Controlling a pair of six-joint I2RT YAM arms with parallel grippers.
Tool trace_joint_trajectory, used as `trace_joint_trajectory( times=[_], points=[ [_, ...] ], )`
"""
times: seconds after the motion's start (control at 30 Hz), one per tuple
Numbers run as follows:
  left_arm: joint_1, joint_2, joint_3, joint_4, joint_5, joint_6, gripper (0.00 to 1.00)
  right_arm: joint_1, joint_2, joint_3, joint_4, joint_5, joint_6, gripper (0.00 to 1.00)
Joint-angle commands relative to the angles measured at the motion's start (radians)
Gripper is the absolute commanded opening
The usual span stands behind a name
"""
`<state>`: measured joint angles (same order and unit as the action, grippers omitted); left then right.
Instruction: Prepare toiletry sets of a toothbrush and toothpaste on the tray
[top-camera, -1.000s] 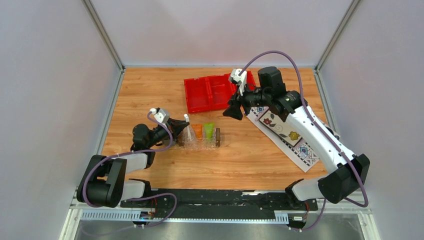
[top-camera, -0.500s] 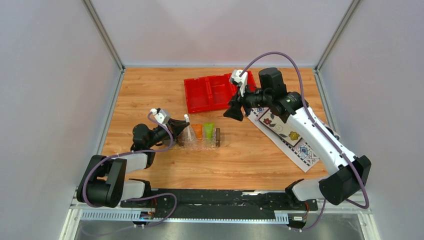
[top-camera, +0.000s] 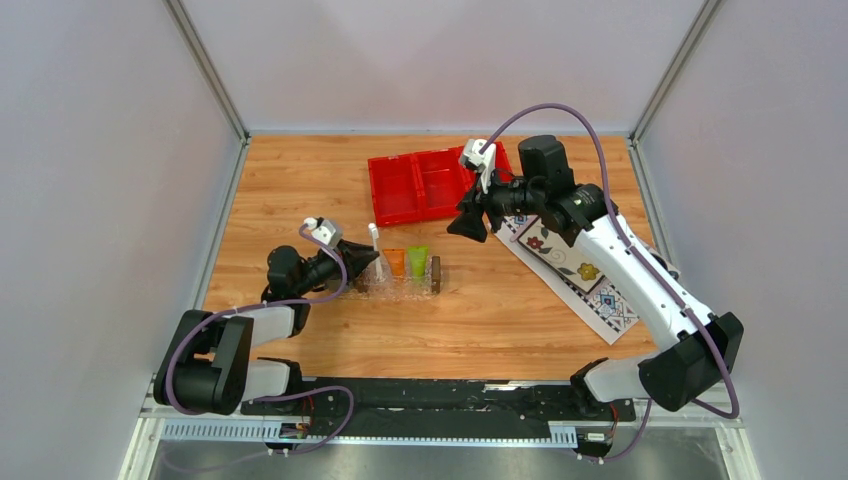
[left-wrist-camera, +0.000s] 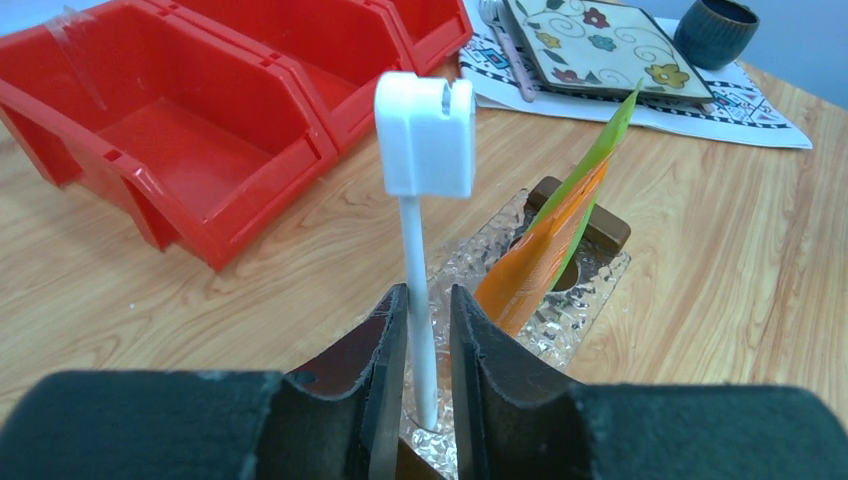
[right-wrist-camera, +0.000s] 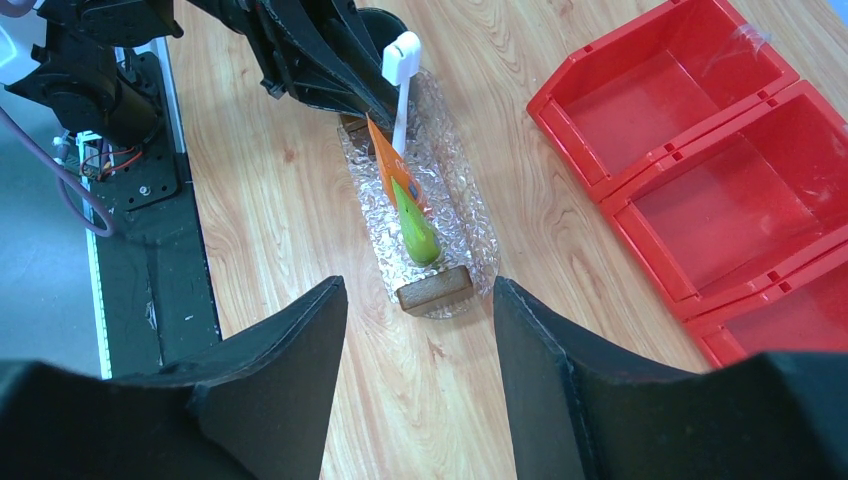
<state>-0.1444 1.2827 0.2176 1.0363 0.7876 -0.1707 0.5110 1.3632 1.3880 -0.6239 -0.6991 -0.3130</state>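
Observation:
The white toothbrush (left-wrist-camera: 424, 135) stands nearly upright, head up, its lower end in the clear tray (left-wrist-camera: 585, 295) at the near end. My left gripper (left-wrist-camera: 428, 295) straddles the handle with jaws slightly open: the handle rests against the left finger and a gap shows on the right. The orange toothpaste (left-wrist-camera: 535, 260) and the lime green toothpaste (left-wrist-camera: 600, 140) lean together in the tray behind it. From above, the toothbrush (top-camera: 374, 238), both tubes and the tray (top-camera: 405, 288) sit mid-table. My right gripper (top-camera: 463, 225) hovers open and empty above the tray's (right-wrist-camera: 455, 200) right end.
A red three-compartment bin (top-camera: 420, 185) lies behind the tray. A blue-and-white patterned cloth (top-camera: 575, 270) at the right carries a patterned plate (left-wrist-camera: 600, 45) and a dark mug (left-wrist-camera: 713, 30). The right arm reaches over the cloth and the bin's corner.
My left jaws have parted a little from the toothbrush handle, and the toothbrush now stands straighter in the tray. The right arm has barely moved.

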Motion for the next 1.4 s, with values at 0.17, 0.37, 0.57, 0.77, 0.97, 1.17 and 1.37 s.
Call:
trace_joint_trajectory(
  times=[0.17,0.37,0.57,0.77,0.97,1.17,1.37],
  points=[
    [0.023,-0.026,0.025,-0.012,0.018,0.019,0.33,-0.003,-0.027,0.002,0.038,-0.016,-0.014,0.59],
    [0.029,-0.034,0.025,-0.015,0.018,0.011,0.42,-0.003,-0.029,0.002,0.038,-0.016,-0.014,0.59],
    [0.032,-0.045,0.028,-0.024,0.015,0.007,0.55,-0.003,-0.027,0.002,0.036,-0.016,-0.014,0.59],
    [0.046,-0.080,0.034,-0.044,0.009,-0.009,0.61,-0.002,-0.030,0.003,0.032,-0.013,-0.015,0.60],
    [0.054,-0.155,0.051,-0.139,0.010,-0.001,0.71,-0.002,-0.038,0.003,0.024,0.004,-0.023,0.61],
    [0.054,-0.235,0.085,-0.269,-0.002,0.028,0.75,-0.003,-0.039,0.005,0.016,0.016,-0.031,0.62],
    [0.054,-0.367,0.115,-0.487,-0.013,0.120,0.76,-0.002,-0.041,0.003,0.016,0.027,-0.032,0.63]
  ],
)
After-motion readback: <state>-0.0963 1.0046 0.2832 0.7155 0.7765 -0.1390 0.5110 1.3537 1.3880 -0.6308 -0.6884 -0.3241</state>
